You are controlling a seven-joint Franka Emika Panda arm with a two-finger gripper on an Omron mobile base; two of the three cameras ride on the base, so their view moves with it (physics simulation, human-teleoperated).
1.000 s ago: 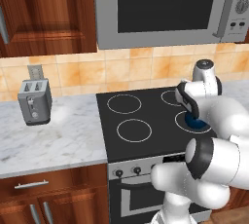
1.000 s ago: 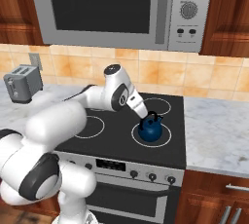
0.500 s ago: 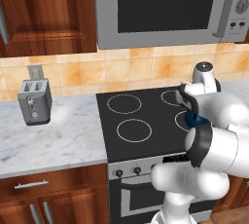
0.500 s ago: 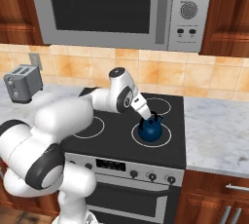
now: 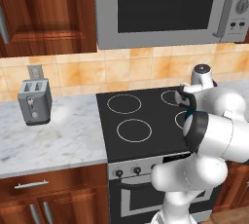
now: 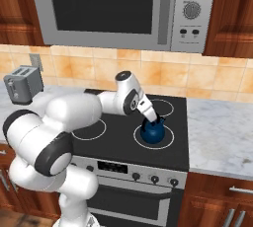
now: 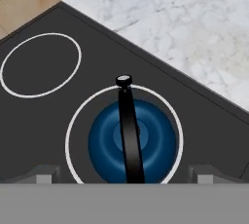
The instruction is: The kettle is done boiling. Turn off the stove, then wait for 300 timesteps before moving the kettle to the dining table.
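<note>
a white robot arm reaches over the black glass stove (image 6: 118,137) with its four white-ringed burners, poising its two-finger tool (image 6: 150,119) directly above the small squat dark-blue kettle (image 6: 152,131) that sits centred inside the front right burner ring. seen from the hand camera, the kettle (image 7: 132,141) fills the ring beneath the wrist, its thin black arched handle (image 7: 129,130) running straight up the middle between the two fingertips (image 7: 43,174), which stand spread wide to either side and touch nothing. the alignment looks deliberate: with the handle lying across the gap, a straight descent would likely bring the fingers down on either flank of the arch for a pinch. in the left base view the arm's own bulk hides most of the kettle, leaving only a sliver of blue (image 5: 188,115) beside the elbow. whether the burner has been switched off cannot be told from the row of black knobs (image 6: 154,178) along the stainless front. the white-grey marble tabletop (image 6: 222,132) lies just right of the cooktop, a grey toaster (image 5: 34,101) stands on the marble to its left, and a stainless microwave (image 6: 123,9) hangs above.
</note>
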